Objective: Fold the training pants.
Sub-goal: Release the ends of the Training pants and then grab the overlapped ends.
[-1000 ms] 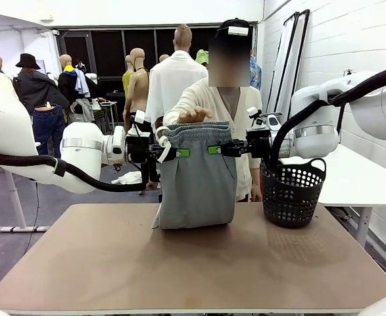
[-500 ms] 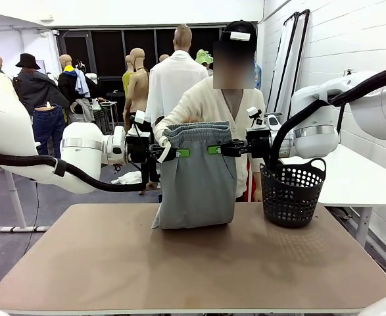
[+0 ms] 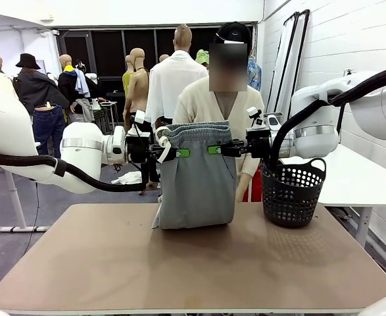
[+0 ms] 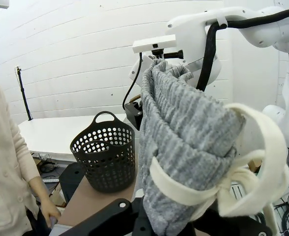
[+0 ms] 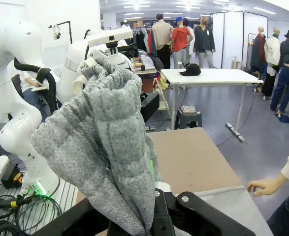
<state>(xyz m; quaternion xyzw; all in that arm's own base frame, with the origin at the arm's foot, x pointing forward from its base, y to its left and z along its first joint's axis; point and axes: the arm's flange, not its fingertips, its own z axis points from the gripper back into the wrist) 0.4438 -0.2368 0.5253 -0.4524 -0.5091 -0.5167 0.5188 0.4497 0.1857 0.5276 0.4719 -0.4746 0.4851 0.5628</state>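
The light grey training pants (image 3: 196,181) hang folded above the table, their lower edge resting on the tabletop (image 3: 193,263). My left gripper (image 3: 177,153) is shut on the left end of the gathered waistband, where the white drawstring (image 4: 242,177) loops out. At the right end of the waistband my right gripper (image 3: 214,150) is shut on the cloth. In the left wrist view the grey knit (image 4: 188,142) rises from my jaws. The same cloth (image 5: 110,157) bunches up out of my jaws in the right wrist view. The person (image 3: 219,99) stands behind the pants, arms lowered.
A black perforated basket (image 3: 291,191) stands on the table's right side, close to the right arm. A white table (image 3: 350,178) lies beyond it. The person's hand (image 5: 265,186) rests at the table's far edge.
The person's hand has drawn back from the top of the waistband and dropped to the side. Both grippers and the pants have stayed still.
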